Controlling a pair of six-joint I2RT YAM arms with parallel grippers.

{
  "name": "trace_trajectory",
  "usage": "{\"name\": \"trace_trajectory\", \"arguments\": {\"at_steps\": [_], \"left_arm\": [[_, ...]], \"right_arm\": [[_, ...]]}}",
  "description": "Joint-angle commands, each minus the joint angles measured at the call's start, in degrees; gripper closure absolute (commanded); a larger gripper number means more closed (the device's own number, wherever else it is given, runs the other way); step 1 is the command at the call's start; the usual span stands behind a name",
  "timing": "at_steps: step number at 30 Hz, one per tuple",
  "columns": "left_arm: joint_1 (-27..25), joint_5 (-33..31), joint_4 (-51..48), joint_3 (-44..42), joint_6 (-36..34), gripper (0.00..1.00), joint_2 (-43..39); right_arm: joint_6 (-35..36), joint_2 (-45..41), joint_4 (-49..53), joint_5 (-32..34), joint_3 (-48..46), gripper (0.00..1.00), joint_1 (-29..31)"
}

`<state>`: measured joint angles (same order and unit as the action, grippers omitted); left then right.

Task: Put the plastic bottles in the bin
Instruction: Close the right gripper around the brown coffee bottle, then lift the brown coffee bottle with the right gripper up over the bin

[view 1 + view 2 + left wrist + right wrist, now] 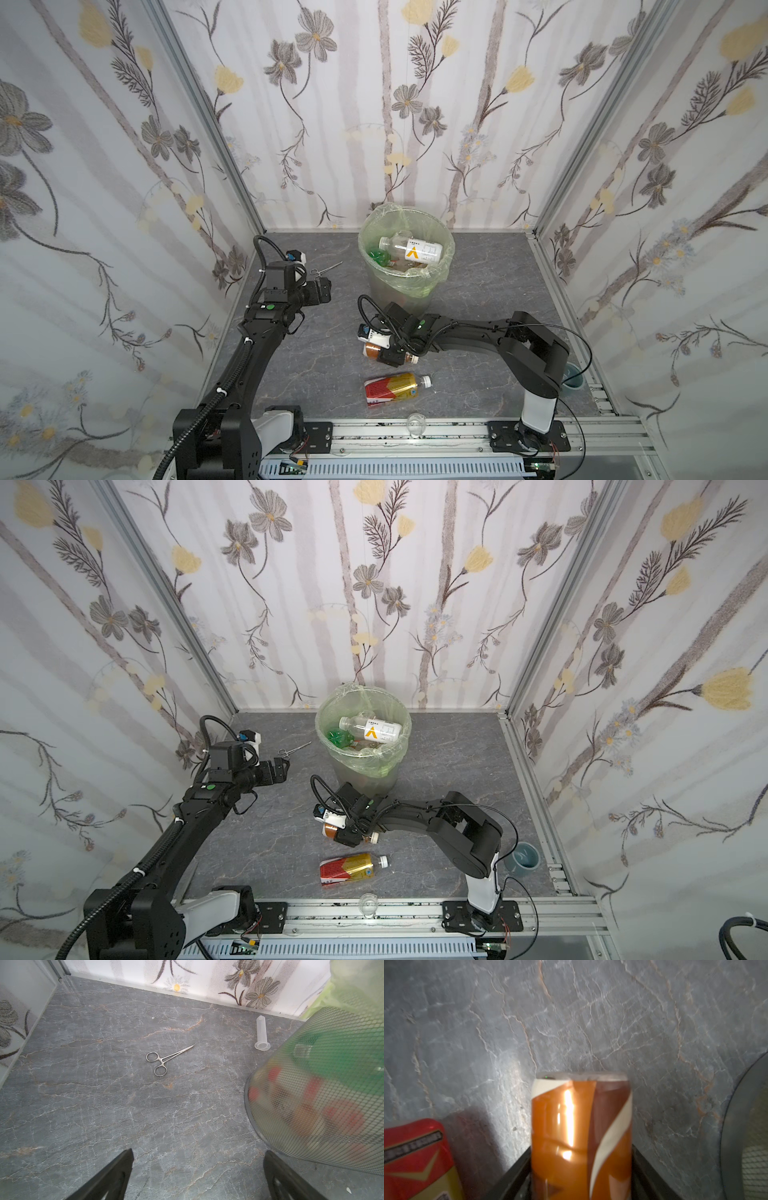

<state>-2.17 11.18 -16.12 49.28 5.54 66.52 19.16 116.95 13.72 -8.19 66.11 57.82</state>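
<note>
Bimanual clearing of plastic bottles into the bin (386,291), which stands at the back of the tabletop (498,270). The bin already holds several bottles, among them a clear bottle (409,249) with a white label lying across the top and a green bottle (376,255) beside it.

Two bottles lie outside the bin. A brown-orange bottle (371,350) rests on its side just in front of the bin, and a red-gold bottle (392,387) lies on its side nearer the front rail.

The right end effector (388,353) is lowered over the brown-orange bottle, one jaw on each side of the body. This crosswise approach suits a round bottle lying flat. In the right wrist view the bottle (581,1126) fills the gap between the jaws. Whether they press on it cannot be told.

The left end effector (198,1151) hovers spread wide and empty beside the bin, probably parked clear of the right arm's path. Below it lie forceps (164,1059) and a syringe barrel (261,1032), neither part of the task.
</note>
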Motion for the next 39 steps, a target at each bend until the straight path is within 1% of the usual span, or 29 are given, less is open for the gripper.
{"name": "trace_trajectory", "arguments": {"at_steps": [1,5,10,14,20,26,28,29,30,32,34,36,39], "left_arm": [[0.04,0.30,0.21,-0.06,-0.44,0.00,-0.25],[0.05,0.41,0.21,-0.04,-0.45,0.00,-0.25],[0.05,0.33,0.21,-0.06,-0.45,0.00,-0.34],[0.07,0.16,0.26,-0.06,-0.45,0.00,-0.34],[0.15,-0.13,0.24,-0.06,-0.44,0.00,-0.43],[0.15,-0.11,0.33,-0.06,-0.45,0.00,-0.43],[0.14,-0.11,0.30,-0.01,-0.36,0.00,-0.43],[0.15,-0.12,0.30,0.02,-0.36,0.00,-0.43],[0.15,-0.11,0.30,0.01,-0.30,0.00,-0.43],[0.15,-0.02,0.30,0.03,-0.27,0.00,-0.52],[0.15,0.15,0.30,0.02,-0.20,0.00,-0.60],[0.15,0.31,0.32,0.03,-0.18,0.00,-0.77],[0.15,0.16,0.32,-0.06,-0.39,0.00,-0.87]], "right_arm": [[0.62,0.47,1.01,0.81,0.84,0.32,-0.03],[0.49,0.33,0.94,0.80,1.13,0.34,-0.15],[0.44,-2.01,1.11,0.89,1.26,0.42,-0.17],[0.53,-7.33,1.59,0.20,1.97,0.46,-0.17],[2.21,-15.75,4.16,-1.23,5.76,0.48,-0.21],[3.56,-22.64,4.74,-6.72,10.77,0.48,-0.17],[3.85,-24.81,3.77,-6.90,12.65,0.48,-0.27],[4.04,-25.15,3.26,-6.36,13.96,0.48,-0.45],[4.13,-27.27,2.77,-5.49,15.46,0.48,-0.88],[4.61,-28.00,2.63,-3.70,18.72,0.48,-2.41],[5.81,-27.81,2.37,0.40,21.60,0.48,-4.24],[8.33,-26.19,3.05,6.30,24.69,0.48,-6.26],[11.36,-20.92,6.11,13.35,31.04,0.49,-8.62]]}}
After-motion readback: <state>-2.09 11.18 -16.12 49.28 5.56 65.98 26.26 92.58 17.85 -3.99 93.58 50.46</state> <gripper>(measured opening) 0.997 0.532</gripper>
